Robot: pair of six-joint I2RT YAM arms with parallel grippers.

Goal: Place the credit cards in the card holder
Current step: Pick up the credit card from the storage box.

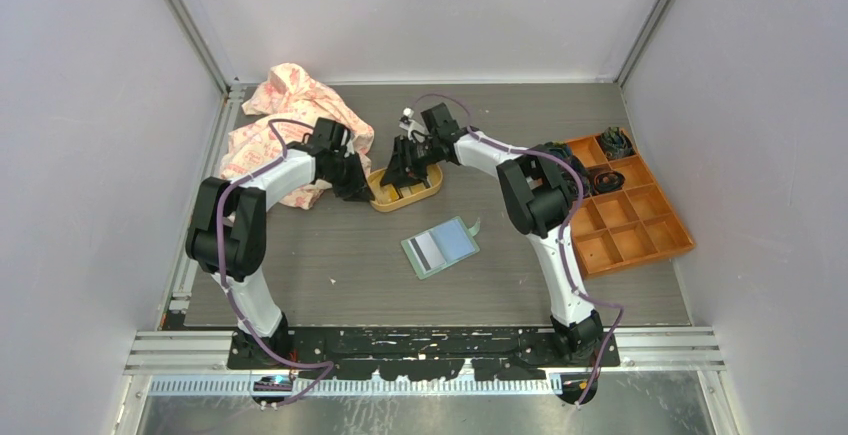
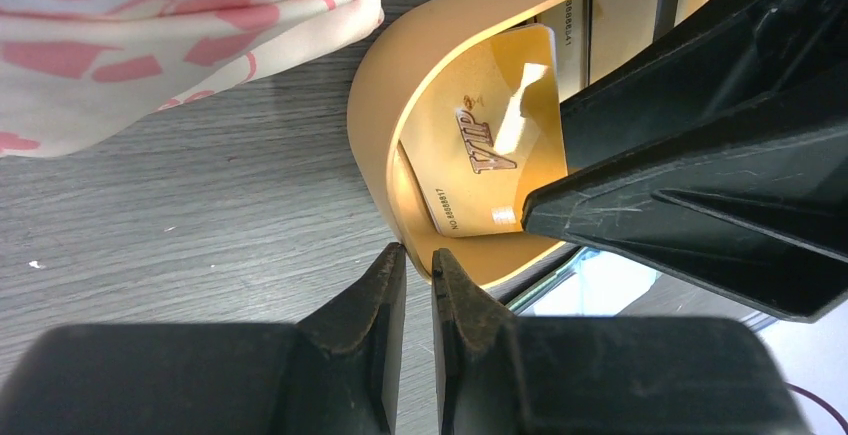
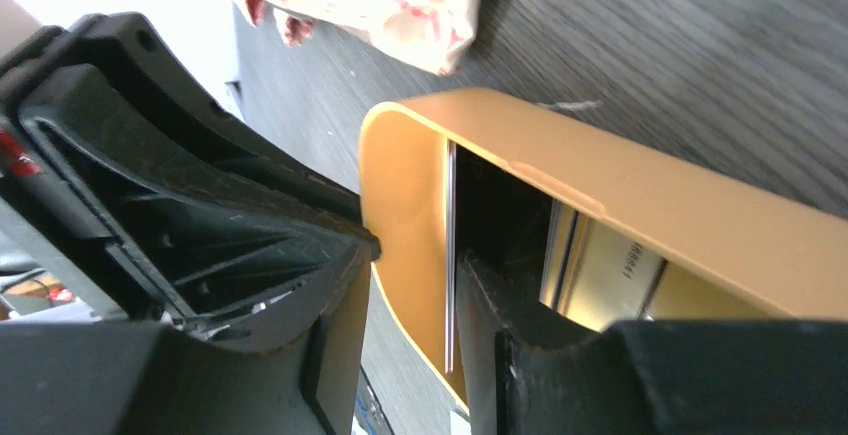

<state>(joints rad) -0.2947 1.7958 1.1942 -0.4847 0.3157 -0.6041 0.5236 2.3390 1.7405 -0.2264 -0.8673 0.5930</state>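
The card holder [image 1: 440,247] is seen lying open and flat on the grey worktop [image 1: 330,265], inner slots up. It is set nearer the arm bases than the yellow-orange tray [image 1: 432,189] and well apart from both pincers.

The credit cards are found in that tray. A gold card [image 2: 490,155] with raised lettering is leaned against the tray's rounded end wall, and a paler card [image 2: 612,25] is stood further along inside.

The left pincer [image 2: 418,252] is placed at the tray's rounded end. Its fingers [image 2: 385,295] are pressed almost together, and the tray's rim is caught between their tips, one tip outside the wall and one just inside.

The right pincer [image 3: 415,275] is lowered into the same end of the tray. Its jaws are set astride a card, with both fingers over the tray's opening. The card, seen edge-on [image 3: 450,255], is just beside one finger. The jaws are not yet closed on that card.

A pink-patterned cloth [image 1: 285,120] is bunched behind the left arm. An orange compartment box [image 1: 630,220] is placed by the right arm.
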